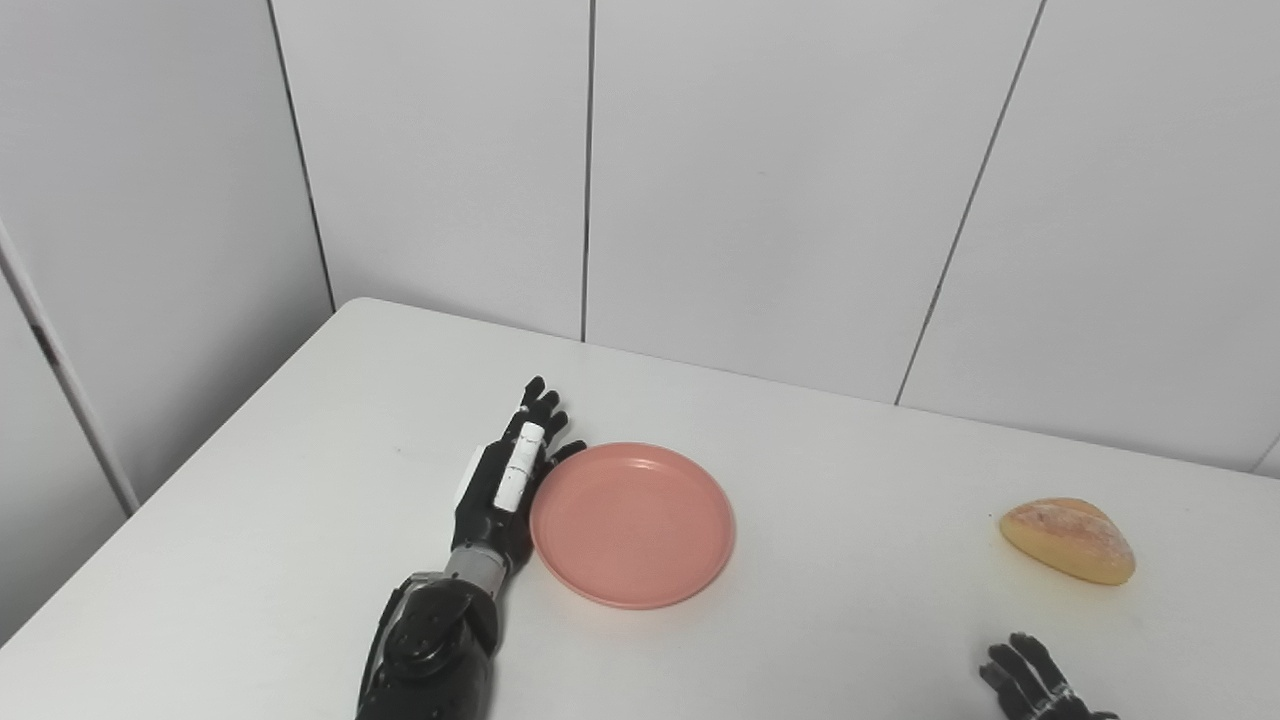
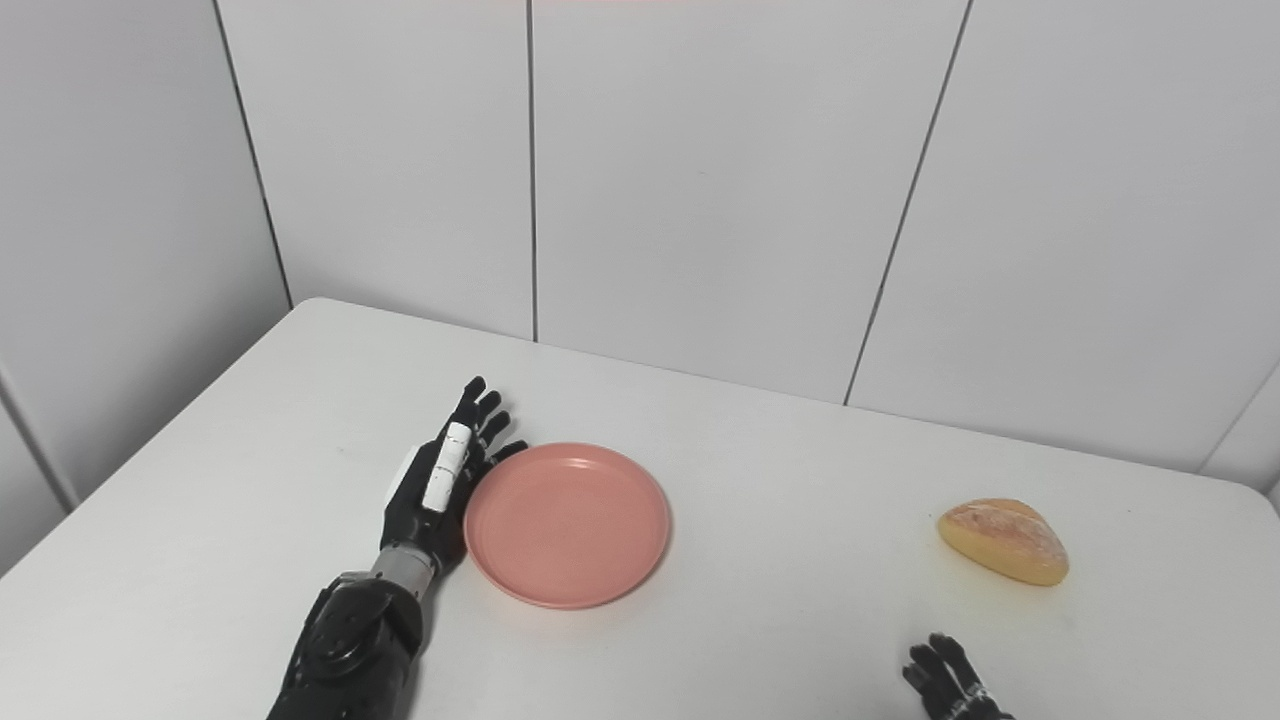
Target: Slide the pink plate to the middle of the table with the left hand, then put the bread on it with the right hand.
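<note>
White table (image 1: 300, 480) under white wall panels (image 1: 780, 180), left hand (image 1: 505, 480) flat, fingers spread, against pink plate (image 1: 632, 525); right hand (image 1: 1035, 682) unclear.

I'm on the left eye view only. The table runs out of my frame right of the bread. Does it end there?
Observer: In the right eye view the table rounds into its far right corner just past the bread.
Operator: Is the left hand really on the plate rim?
Observer: From the right eye's angle too, no gap shows between the left hand and the left rim of the pink plate.
</note>
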### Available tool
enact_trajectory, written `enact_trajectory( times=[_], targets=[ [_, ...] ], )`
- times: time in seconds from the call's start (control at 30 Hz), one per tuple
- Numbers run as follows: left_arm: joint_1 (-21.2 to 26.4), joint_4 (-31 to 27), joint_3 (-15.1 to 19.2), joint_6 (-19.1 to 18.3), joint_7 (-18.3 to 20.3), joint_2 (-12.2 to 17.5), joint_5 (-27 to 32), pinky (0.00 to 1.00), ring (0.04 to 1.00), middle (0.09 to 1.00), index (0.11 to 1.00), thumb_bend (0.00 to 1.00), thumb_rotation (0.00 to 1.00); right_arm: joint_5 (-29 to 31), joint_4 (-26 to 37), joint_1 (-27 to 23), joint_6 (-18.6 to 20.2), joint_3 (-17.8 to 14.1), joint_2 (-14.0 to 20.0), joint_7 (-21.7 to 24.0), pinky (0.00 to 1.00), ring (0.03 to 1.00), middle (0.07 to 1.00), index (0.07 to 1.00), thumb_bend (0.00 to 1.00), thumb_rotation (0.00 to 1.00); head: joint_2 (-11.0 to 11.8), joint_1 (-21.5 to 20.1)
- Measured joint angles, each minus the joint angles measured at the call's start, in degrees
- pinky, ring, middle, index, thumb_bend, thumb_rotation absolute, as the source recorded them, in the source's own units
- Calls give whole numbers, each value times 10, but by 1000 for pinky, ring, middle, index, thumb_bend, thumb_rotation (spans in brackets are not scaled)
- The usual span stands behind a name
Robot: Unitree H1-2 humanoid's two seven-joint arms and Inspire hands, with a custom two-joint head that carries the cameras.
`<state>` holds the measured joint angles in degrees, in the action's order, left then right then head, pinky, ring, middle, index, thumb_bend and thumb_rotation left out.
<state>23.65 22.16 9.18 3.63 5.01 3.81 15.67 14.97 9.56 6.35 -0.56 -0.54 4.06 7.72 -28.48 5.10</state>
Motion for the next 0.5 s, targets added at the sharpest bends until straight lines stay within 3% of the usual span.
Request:
enact_trajectory(
  times=[0.5],
  targets=[
    [-32, -60, -16, -24, -8, -53, -6, 844, 974, 1000, 1000, 965, 737, -13, 11, 2, 9, 12, -4, -12, 1000, 872, 864, 875, 843, 987, -9, -24]
  ],
)
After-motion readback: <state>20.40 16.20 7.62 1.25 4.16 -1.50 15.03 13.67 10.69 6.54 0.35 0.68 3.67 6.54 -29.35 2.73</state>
